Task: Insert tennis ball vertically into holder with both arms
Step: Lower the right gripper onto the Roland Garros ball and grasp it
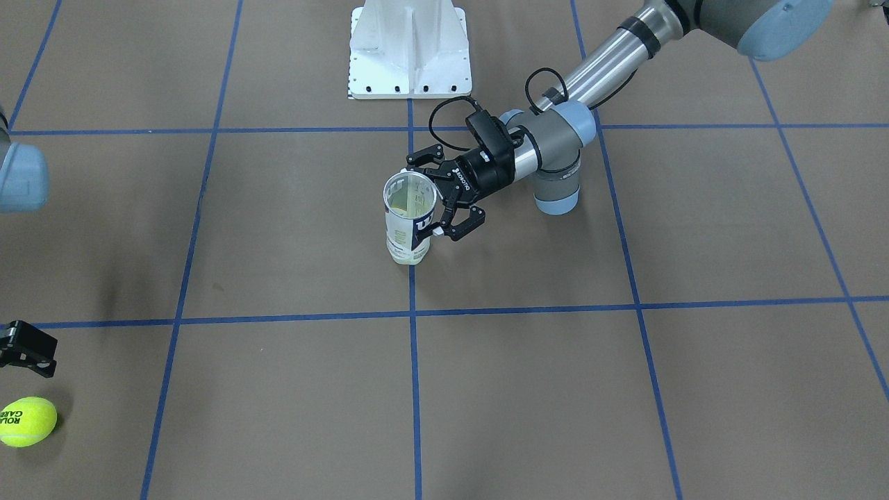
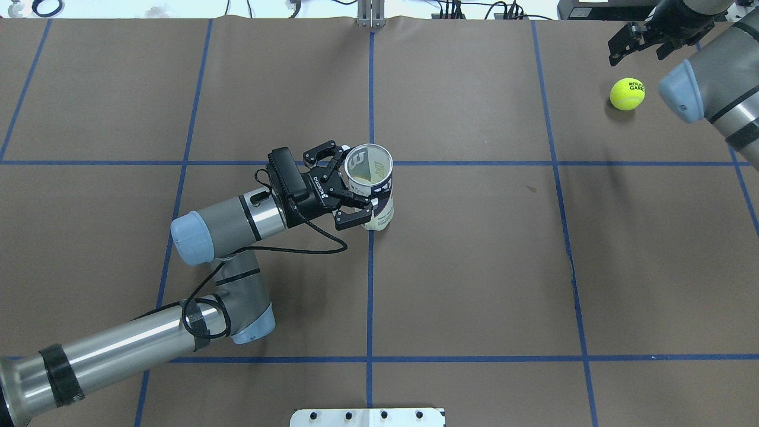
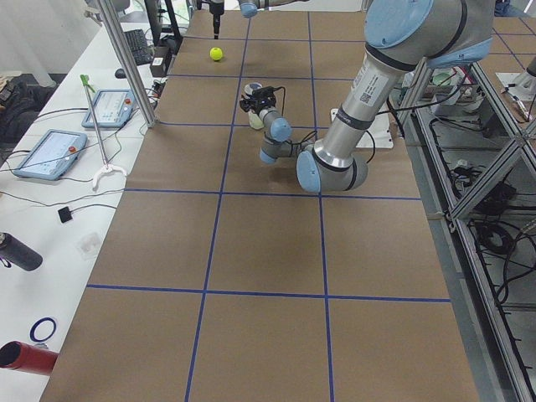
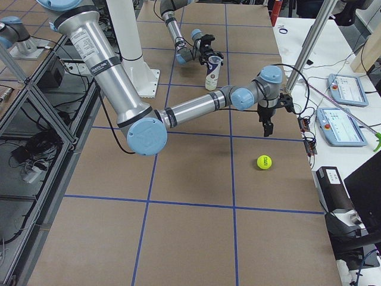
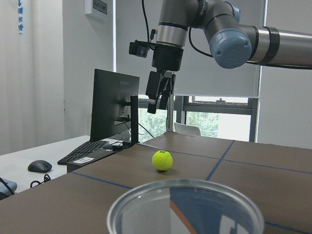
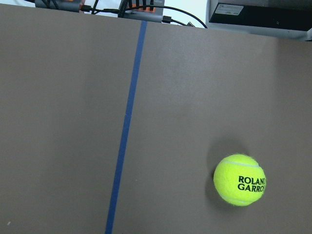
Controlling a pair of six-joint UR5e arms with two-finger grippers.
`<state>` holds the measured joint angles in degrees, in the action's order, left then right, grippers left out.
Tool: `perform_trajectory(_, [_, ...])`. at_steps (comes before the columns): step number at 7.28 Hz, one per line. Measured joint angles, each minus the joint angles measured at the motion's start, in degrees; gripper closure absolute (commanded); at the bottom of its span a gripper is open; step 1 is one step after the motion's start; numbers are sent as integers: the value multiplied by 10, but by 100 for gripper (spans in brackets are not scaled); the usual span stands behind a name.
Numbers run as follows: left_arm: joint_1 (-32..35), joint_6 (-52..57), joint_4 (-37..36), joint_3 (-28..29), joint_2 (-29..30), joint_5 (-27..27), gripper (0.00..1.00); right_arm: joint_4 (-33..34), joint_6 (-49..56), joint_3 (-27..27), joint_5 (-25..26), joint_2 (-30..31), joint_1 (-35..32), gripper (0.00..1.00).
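The tennis ball bears black "ROLAND GARRO…" lettering, and the holder shows a white "W" logo.

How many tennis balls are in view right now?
1 tennis ball, loose on the table near the right tool, not held. The can shows its bottom unclearly, so another may be hidden inside.

Brown table, blue tape grid; holder upright, tennis ball well apart.
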<state>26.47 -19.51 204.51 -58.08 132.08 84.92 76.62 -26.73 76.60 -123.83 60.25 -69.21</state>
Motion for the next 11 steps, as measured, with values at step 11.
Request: perform_trajectory(11, [-6,1,1,-3,-2,1,1,-298,-41,-233,8,0,10,1])
